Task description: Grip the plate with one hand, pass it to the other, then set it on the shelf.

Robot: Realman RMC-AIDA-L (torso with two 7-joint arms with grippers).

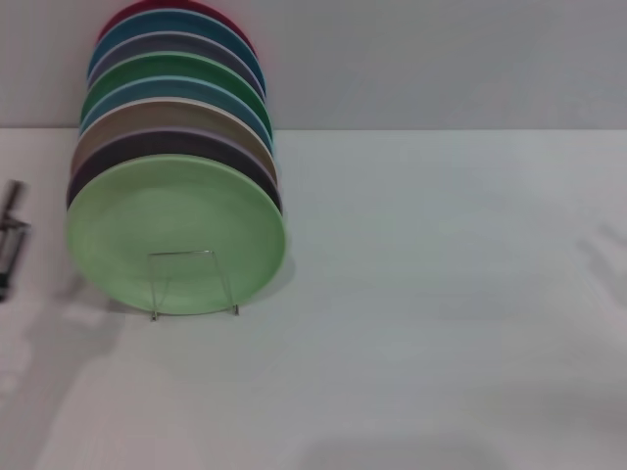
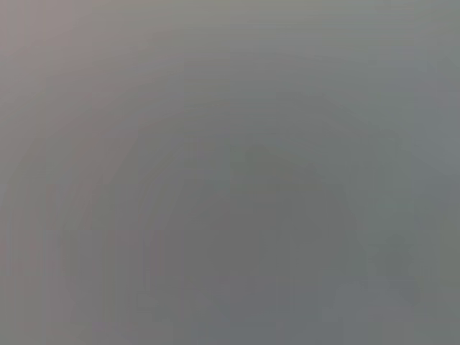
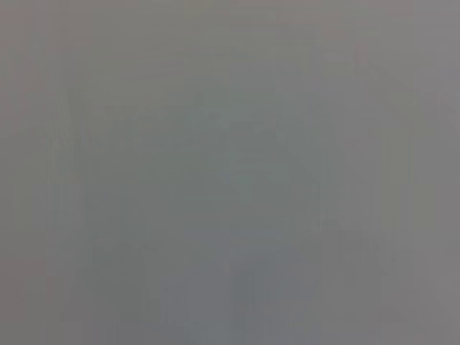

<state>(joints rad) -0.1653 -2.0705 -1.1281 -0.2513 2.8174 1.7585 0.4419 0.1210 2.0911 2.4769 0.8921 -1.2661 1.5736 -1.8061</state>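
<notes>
- plate: pale mint-green, standing near upright on edge at the front of a row of coloured plates; face towards the camera, tilted back a little against the dark plate behind it; sits at the left of the table
- shelf: thin clear frame just in front of the plate's lower half, its feet on the table; the plate looks already propped in or against it; frame much narrower than the plate
- plate axis: disc plane runs left-right across the head view; the exposed rim edges are on its left and right sides, top edge free too
- left end effector: only a dark sliver at the far left edge of the head view, near the plate's left rim and apart from it; cannot tell whether it is released or clenched; nothing visibly in it
- right end effector: not seen in the head view; only a faint shadow on the table at far right, probably the arm's, not certain
- both wrist views: flat grey, no usable detail
- key relation: the plate lies to the right of the left end effector at about the same height; my read is that the left arm is the nearer one by far, so a rim grasp from the left side is the natural start
</notes>
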